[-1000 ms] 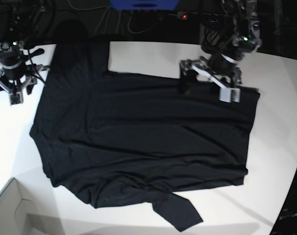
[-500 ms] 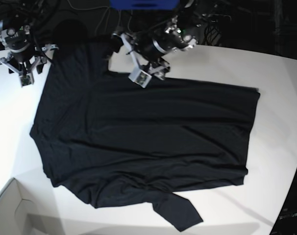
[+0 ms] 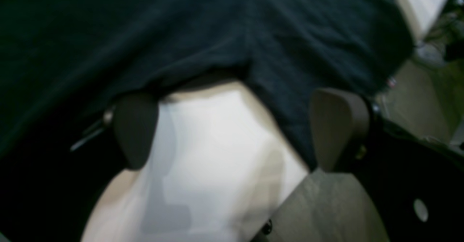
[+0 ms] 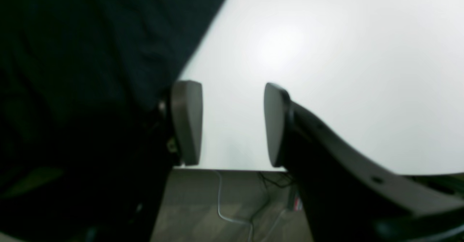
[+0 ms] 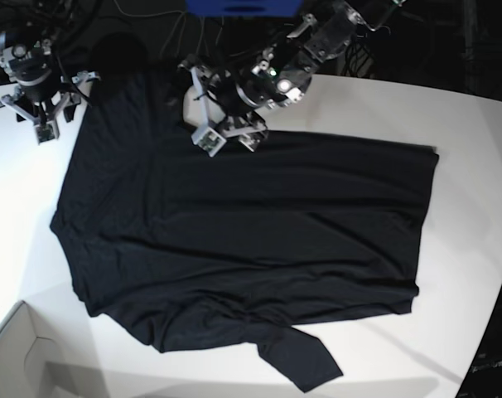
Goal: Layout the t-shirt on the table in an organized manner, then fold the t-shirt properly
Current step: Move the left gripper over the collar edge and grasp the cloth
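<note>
- Lying spread across the middle of the large smooth white surface (image 5: 475, 166), the plain black short-sleeved t-shirt (image 5: 243, 232) of soft thin fabric is mostly flat, with wrinkles bunched along its near edge.
- One sleeve (image 5: 305, 365) sticks out at the near edge, towards the front of the surface; the other sleeve (image 5: 152, 95) reaches the far edge.
- The left tool (image 5: 228, 137) hangs over the far edge of the shirt beside that far sleeve, its jaws spread wide, nothing between them but bare surface and the shirt's edge.
- The right tool (image 5: 42, 120) sits at the far corner beside the shirt's edge, jaws parted and empty, over bare surface.
- A white cardboard box corner (image 5: 15, 365) shows at the near edge.
</note>
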You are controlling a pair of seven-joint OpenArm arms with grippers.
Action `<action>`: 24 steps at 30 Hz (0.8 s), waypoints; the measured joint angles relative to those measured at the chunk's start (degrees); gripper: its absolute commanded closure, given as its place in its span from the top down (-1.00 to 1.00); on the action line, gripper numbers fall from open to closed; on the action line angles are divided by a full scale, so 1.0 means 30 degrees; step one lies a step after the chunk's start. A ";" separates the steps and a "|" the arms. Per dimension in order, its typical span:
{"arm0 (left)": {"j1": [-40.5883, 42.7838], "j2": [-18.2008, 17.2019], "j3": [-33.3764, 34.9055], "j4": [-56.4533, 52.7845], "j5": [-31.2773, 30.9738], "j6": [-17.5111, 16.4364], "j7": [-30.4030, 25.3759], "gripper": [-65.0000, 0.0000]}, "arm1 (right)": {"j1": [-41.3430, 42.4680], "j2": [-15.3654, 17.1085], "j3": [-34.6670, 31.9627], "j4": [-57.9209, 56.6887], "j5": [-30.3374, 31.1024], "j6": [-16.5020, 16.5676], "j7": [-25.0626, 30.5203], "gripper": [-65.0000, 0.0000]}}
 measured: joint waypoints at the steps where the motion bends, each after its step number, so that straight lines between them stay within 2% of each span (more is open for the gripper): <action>1: 0.0007 -0.0058 0.0000 0.0007 0.0015 0.0000 -0.0153 1.00 | -0.0321 0.0015 -0.0131 0.0000 -0.0087 0.0000 -0.0036 -0.13; 5: 0.0022 -0.0131 -0.0277 0.0007 -0.0022 -0.0022 -0.0255 1.00 | -0.1734 0.0022 -0.1953 0.0007 -0.0087 -0.0022 -0.0182 -0.13; 10: 0.0022 0.0022 -0.2324 -0.0175 -0.0095 -0.0066 -0.0313 1.00 | -0.2790 -0.0044 -0.4306 0.0015 -0.0015 -0.0007 -0.0175 -0.13; 12: -0.0051 0.0007 -0.2878 -0.0226 -0.0073 -0.0066 -0.0299 1.00 | -0.2776 -0.0095 -0.4648 0.0000 -0.0044 -0.0015 -0.0226 -0.12; 16: -0.0036 0.0015 -0.3351 -0.0138 -0.0073 -0.0066 -0.0204 1.00 | -0.2674 -0.0452 -0.4670 -0.0022 -0.0073 -0.0007 -0.0226 0.02; 20: 0.0058 -0.0015 -0.3366 0.0066 -0.0066 -0.0029 -0.0058 1.00 | -0.2667 -0.0415 -0.4721 -0.0073 -0.0146 -0.0015 -0.0226 0.04; 22: 0.0233 -0.0131 -0.3366 0.0466 -0.0022 0.0029 0.0313 1.00 | -0.2601 -0.0459 -0.4728 -0.0561 -0.0073 -0.0015 -0.0022 -0.04; 24: 0.0364 -0.0226 -0.3366 0.0998 -0.0015 0.0087 0.0750 1.00 | -0.2288 -0.0423 -0.4816 -0.1086 0.0175 -0.0015 0.0124 -0.25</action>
